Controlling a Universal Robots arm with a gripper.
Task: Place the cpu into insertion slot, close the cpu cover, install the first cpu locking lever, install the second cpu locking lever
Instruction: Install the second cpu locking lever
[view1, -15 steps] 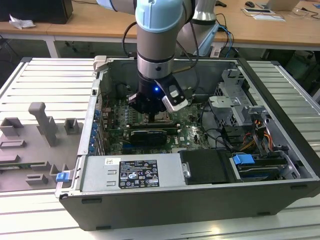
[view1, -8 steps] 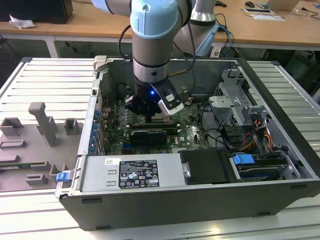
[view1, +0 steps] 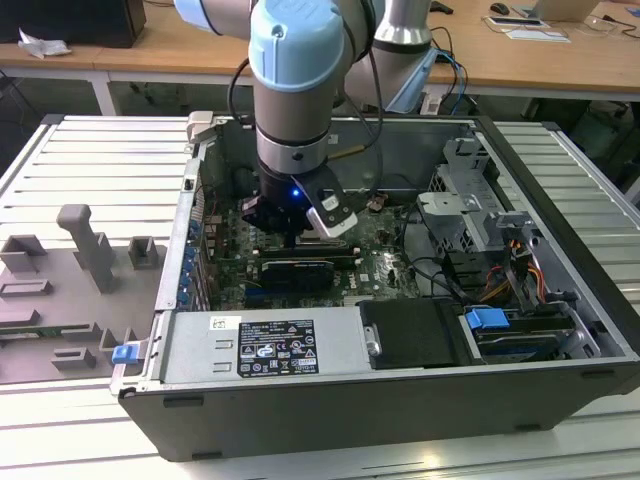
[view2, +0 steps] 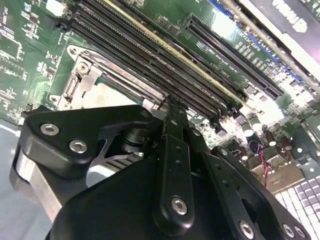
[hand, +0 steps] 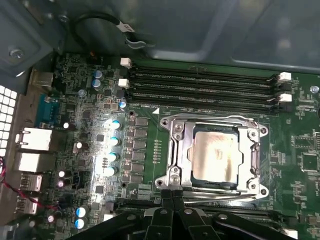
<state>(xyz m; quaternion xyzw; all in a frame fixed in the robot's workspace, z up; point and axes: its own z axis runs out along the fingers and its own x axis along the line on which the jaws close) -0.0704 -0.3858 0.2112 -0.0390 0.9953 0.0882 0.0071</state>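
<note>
Hanging low inside an open computer case (view1: 560, 330), the jaws (hand: 172, 200) are pressed together with nothing between them; in the first wrist view their two black fingertips (hand: 166, 197) meet at the near edge of the insertion slot (hand: 175, 145). One cpu (hand: 216, 152), pale silver-grey, lies seated in that one slot, and one cpu cover (hand: 252, 155), a silver frame with a cut-out centre, lies flat down around it, leaving the chip's top bare. A thin wire lever runs along the far edge of the frame; whether it is latched is hard to tell.

In the second wrist view the black gripper body hides most of the slot, so that one corner of the cpu cover (view2: 82, 75) and a sliver of the cpu (view2: 107, 92) remain in sight.

Four long black memory slots (hand: 205, 87) lie beside the socket on the green motherboard (hand: 85, 125), and further ones are partly cut off behind the fingers.

In the exterior view the single arm (view1: 295, 70) comes straight down into the case, its wrist vertical, a blue light on its tool end, and the gripper (view1: 290, 235) stands just over the board. The case lies on its side on a ribbed tabletop (view1: 90, 160). Grey fixture blocks (view1: 85, 250) stand at the exterior view's left.
</note>
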